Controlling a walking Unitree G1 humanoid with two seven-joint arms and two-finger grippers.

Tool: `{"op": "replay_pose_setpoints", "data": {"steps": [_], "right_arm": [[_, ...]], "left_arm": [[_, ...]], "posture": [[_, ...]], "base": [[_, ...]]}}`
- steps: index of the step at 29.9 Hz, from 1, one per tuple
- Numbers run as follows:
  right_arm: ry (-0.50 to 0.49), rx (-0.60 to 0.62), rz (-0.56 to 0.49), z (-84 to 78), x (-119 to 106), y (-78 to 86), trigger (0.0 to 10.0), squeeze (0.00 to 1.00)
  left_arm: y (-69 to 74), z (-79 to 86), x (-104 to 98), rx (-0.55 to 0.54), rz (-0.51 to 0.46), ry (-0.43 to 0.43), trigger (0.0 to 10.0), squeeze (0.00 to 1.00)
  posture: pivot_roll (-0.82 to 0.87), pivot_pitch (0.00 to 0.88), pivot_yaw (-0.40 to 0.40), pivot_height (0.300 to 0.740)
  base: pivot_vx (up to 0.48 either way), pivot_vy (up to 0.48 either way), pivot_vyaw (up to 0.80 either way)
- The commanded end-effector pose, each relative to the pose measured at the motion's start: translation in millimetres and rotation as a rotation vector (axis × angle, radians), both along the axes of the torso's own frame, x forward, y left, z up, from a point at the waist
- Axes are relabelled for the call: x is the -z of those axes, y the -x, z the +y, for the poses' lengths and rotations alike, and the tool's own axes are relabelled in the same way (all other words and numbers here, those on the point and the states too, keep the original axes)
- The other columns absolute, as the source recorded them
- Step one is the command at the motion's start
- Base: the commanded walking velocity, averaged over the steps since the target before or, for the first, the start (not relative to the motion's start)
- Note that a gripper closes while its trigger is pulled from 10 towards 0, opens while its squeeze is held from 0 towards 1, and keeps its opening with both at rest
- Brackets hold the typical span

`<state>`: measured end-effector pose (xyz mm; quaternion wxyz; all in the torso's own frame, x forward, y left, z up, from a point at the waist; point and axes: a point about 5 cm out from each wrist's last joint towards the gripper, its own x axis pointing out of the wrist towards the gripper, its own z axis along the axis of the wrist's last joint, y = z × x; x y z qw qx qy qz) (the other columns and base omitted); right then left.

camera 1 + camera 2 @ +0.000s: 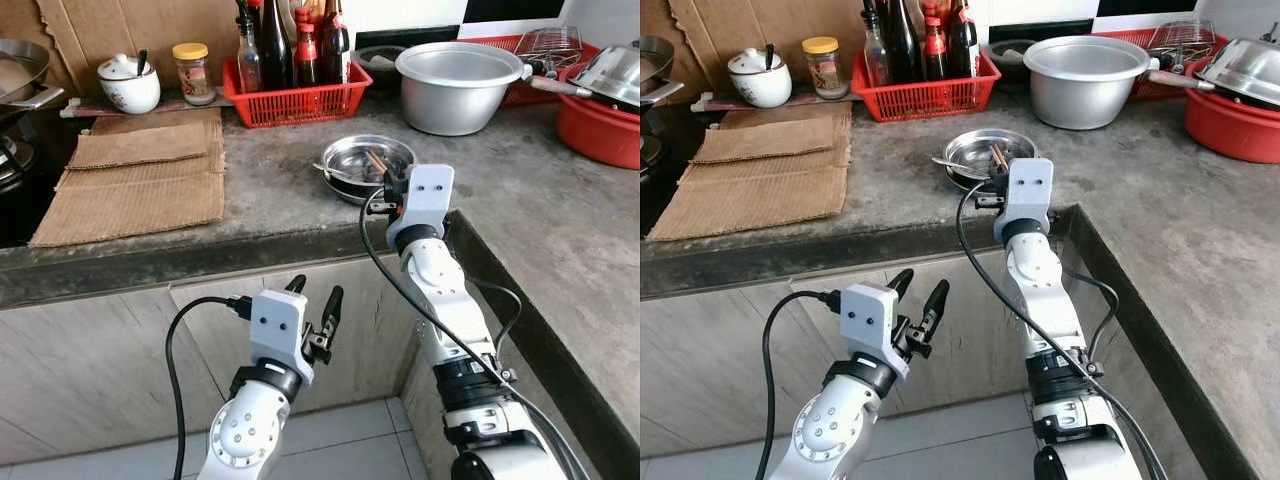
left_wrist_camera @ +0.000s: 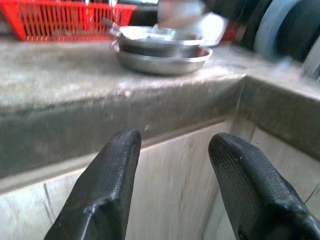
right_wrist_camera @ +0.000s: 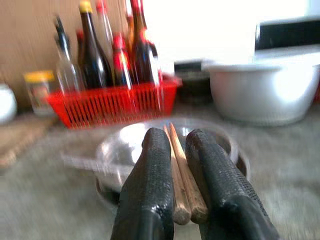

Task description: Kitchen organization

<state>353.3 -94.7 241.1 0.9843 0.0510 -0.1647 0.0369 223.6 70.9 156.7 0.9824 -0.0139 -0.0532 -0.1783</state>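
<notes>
A steel bowl (image 1: 368, 160) stacked on a shallow steel plate sits near the corner of the grey counter (image 1: 290, 195), with a spoon handle (image 1: 338, 174) lying across it. My right gripper (image 3: 176, 165) hovers just before the bowl, shut on a pair of wooden chopsticks (image 3: 181, 172) whose far ends reach over the bowl (image 3: 165, 145). In the head views the right wrist (image 1: 420, 205) hides the fingers. My left gripper (image 1: 315, 305) is open below the counter edge, in front of the cabinet door, holding nothing; its fingers (image 2: 107, 185) point at the counter's front.
A red basket (image 1: 295, 95) of bottles stands behind the bowl. A large aluminium pot (image 1: 460, 85) and a red basin (image 1: 600, 125) with a steel lid are at the right. Brown mats (image 1: 135, 175), a white jar (image 1: 128, 85) and a yellow-lidded jar (image 1: 190, 70) lie left.
</notes>
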Motion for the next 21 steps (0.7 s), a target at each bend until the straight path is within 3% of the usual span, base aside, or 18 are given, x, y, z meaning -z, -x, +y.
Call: {"op": "replay_pose_setpoints", "data": {"steps": [1, 11, 18, 21], "right_arm": [[-0.035, -0.009, -0.052, -1.9, -16, 7.1, 0.0, 0.00], [-0.068, -0.026, -0.124, -8.4, -30, 29.9, 0.0, 0.00], [-0.030, 0.005, -0.184, -17.8, -44, 51.2, 0.0, 0.00], [0.001, 0.031, -0.153, -25.8, -33, 58.5, 0.0, 0.00]], "left_arm": [[-0.8, 0.4, -2, -0.005, -0.001, -0.002, 10.0, 0.00], [-1.2, 0.3, -7, -0.003, -0.051, 0.002, 10.0, 0.00], [-1.9, 3.2, -6, -0.006, -0.050, 0.003, 10.0, 0.00], [-3.4, 4.1, -6, -0.006, -0.051, 0.003, 10.0, 0.00]], "posture": [[0.12, 0.106, -0.030, 0.740], [0.11, 0.093, -0.025, 0.740], [0.10, 0.084, -0.017, 0.740], [0.10, 0.078, -0.015, 0.740]], "base": [[0.000, 0.000, 0.00], [0.000, 0.000, 0.00], [0.000, 0.000, 0.00], [0.000, 0.000, 0.00]]}}
